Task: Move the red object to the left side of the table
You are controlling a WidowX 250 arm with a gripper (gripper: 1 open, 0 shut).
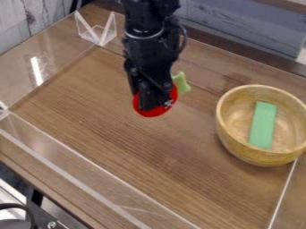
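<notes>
1. Now we are in the carrying step: our gripper (150,100) points straight down with its jaws pinched on the red object (153,106), which hangs at the fingertips with a pale green leafy bit (181,84) sticking out just to the right of the jaws.
2. Below the gripper we see bare wood of the table (84,98); we judge the toy to be lifted clear of the surface, though a single view cannot fully settle that gap.
3. Well off to the right of the gripper sits the yellow bowl (233,134), with the flat green block (262,123) lying inside it; neither is part of our job and both are safely apart from us.
4. To the left of the gripper the wood runs open up to the clear acrylic wall (48,148); at the far left corner a small clear stand (96,29) sits beyond and to the left of the gripper.
5. Next, as we judge it, we should carry the toy farther left, stopping short of the wall, lower it until it rests on the wood, then part the jaws and rise straight up.
6. Because the toy looks soft and round, we expect it may roll or cling to the fingers, so a low, gentle release suits it.
</notes>
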